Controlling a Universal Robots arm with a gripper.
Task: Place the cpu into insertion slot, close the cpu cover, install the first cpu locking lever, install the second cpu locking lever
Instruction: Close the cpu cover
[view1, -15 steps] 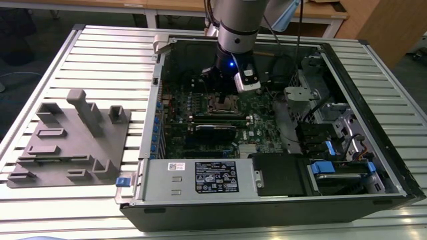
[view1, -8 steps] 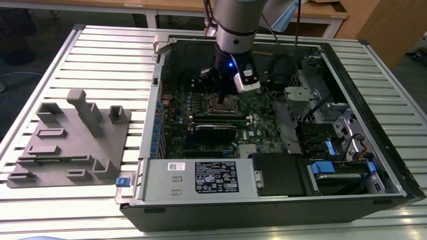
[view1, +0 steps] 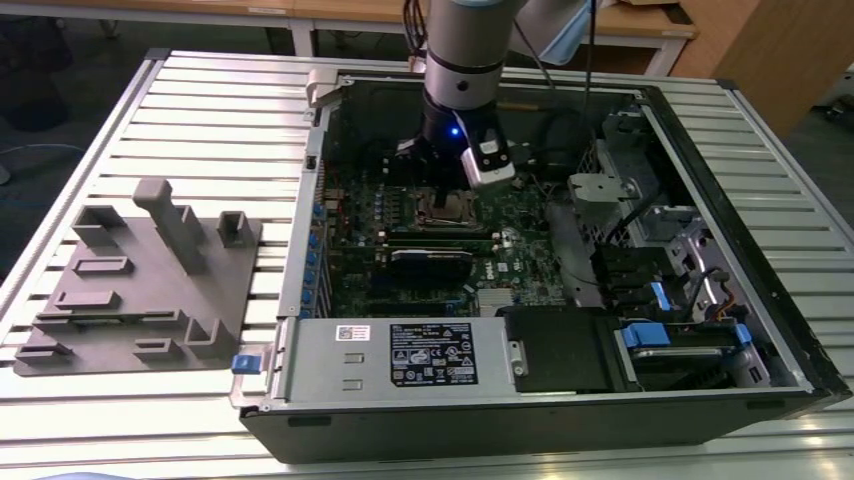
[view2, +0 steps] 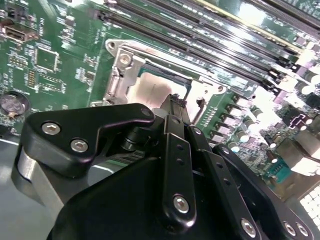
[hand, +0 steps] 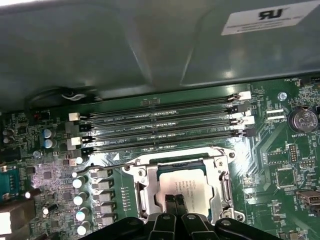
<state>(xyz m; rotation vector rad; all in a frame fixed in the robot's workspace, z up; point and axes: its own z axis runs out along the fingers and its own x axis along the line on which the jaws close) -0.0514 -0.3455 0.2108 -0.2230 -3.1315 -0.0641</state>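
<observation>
As the cpu (hand: 192, 185) lies framed by the cpu cover (hand: 221, 186), closed fingers (hand: 181, 202) stand at its twelve o'clock edge in the exterior view.

A table (view1: 200, 110) of silvery ribbed metal slats carries 2 things. An open black case (view1: 534, 425) lies on its side across the middle and the exterior view's right, open face up, with its near wall close to the table's near edge. Just beside it, on the exterior view's left, lies a flat grey fixture (view1: 134, 300) with several upright posts and shallow recesses. The slats run from left to right, and bare slats show along the far edge.
</observation>
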